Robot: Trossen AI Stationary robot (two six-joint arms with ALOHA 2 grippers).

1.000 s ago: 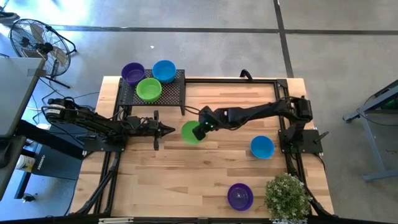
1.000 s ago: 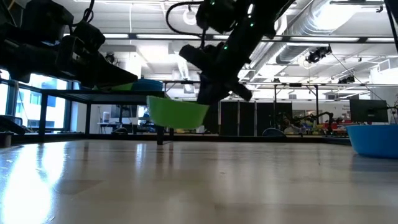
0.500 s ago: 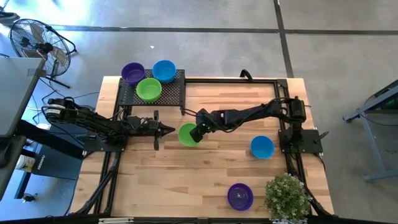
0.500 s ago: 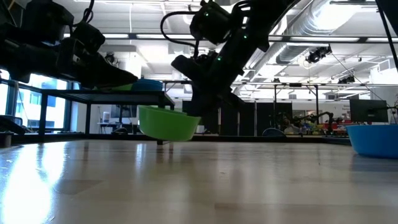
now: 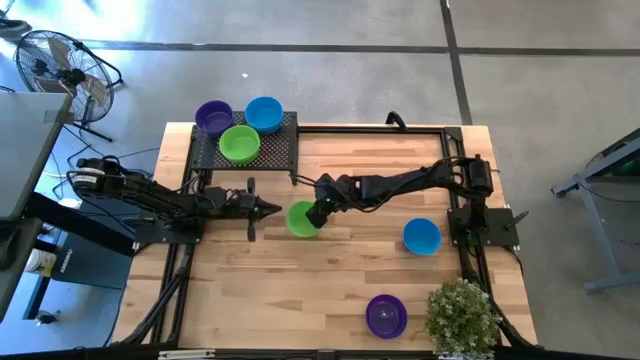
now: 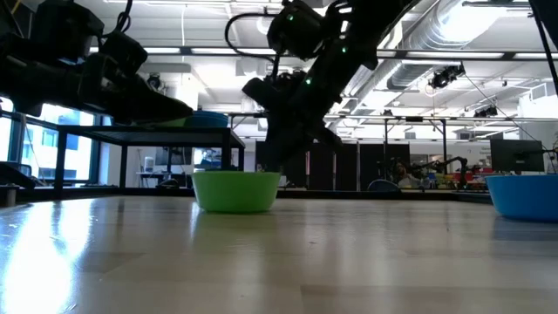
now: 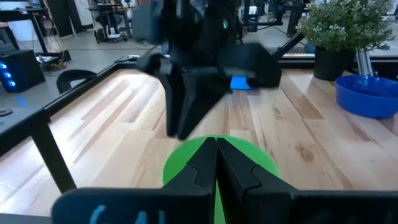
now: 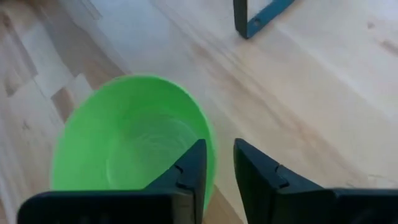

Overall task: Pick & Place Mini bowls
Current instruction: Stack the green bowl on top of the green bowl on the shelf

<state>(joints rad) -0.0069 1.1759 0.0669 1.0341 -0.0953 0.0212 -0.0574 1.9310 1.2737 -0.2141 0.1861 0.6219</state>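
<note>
Fan (image 5: 55, 60) on floor off far-left corner, not involved

L arm parked along left edge of table (image 5: 340, 300); left gripper (image 5: 268, 208) w/ fingers pressed together, holding nothing, tip aimed at the green bowl just beside it. Looks like a waiting pose

Rack (image 5: 245, 150) at back-left corner carries 3 bowls: purple bowl (image 5: 213, 117), second green bowl (image 5: 239, 143), blue bowl (image 5: 263, 113), packed close, touching or nearly so. Prob. the sorted group, or the source; can't tell which

Green bowl (image 5: 303, 218) mid-table, just right of L tip. Low view: base flat on wood, upright, rim level (image 6: 236, 189)

Right gripper (image 5: 320, 212) at the bowl's near rim; R arm stretched across from right edge. Wrist view: one of the fingers (image 8: 186, 171) inside the rim, other outside, narrow gap w/ wall between. Whether pinching or just slack: can't tell. Straddling the rim is the natural grip for a thin-walled bowl, so judged at set-down or at pickup

Further right: another blue bowl (image 5: 421, 236) near R arm base, second purple bowl (image 5: 386, 315) at front, beside plant (image 5: 462, 315) in front-right corner. Both loose on table, likely awaiting handling

Bowls: small, round, glossy, plain, thin plastic; light, may slide if nudged
</note>
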